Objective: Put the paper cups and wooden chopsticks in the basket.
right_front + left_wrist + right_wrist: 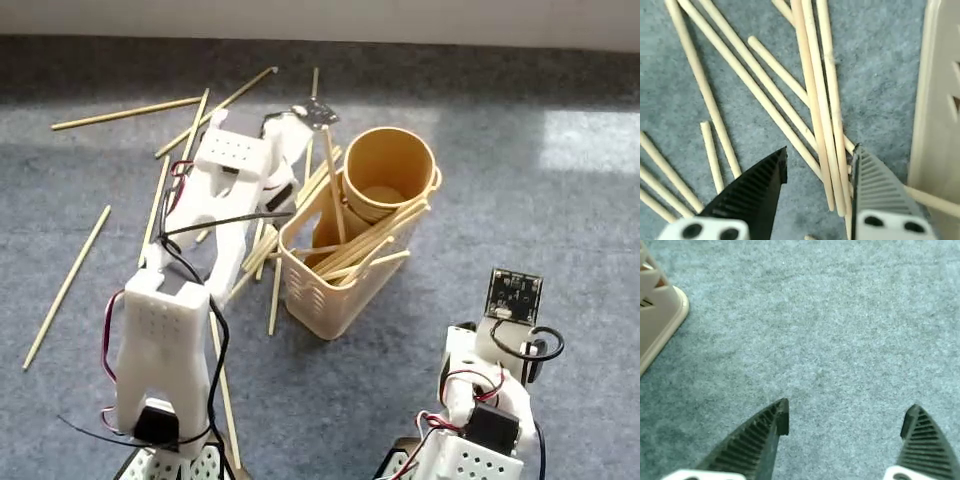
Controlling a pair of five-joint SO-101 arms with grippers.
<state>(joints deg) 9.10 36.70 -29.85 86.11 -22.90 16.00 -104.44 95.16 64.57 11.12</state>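
White plastic arms (165,340), black and red cables (107,345); left pincer (820,154) ribbed, black and grey

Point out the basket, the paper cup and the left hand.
basket (345,300), high view, outer wall.
paper cup (390,155), high view, inner wall.
left hand (820,152), left wrist view, midway between its fingertips.

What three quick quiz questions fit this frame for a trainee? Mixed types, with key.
1. True or false: the paper cup sits inside the basket.
2. What lies below the left gripper? A) loose chopsticks B) a spoon C) a lid
3. Fill in: the right gripper is ___ (open or shut).

Key: 1 true; 2 A; 3 open.
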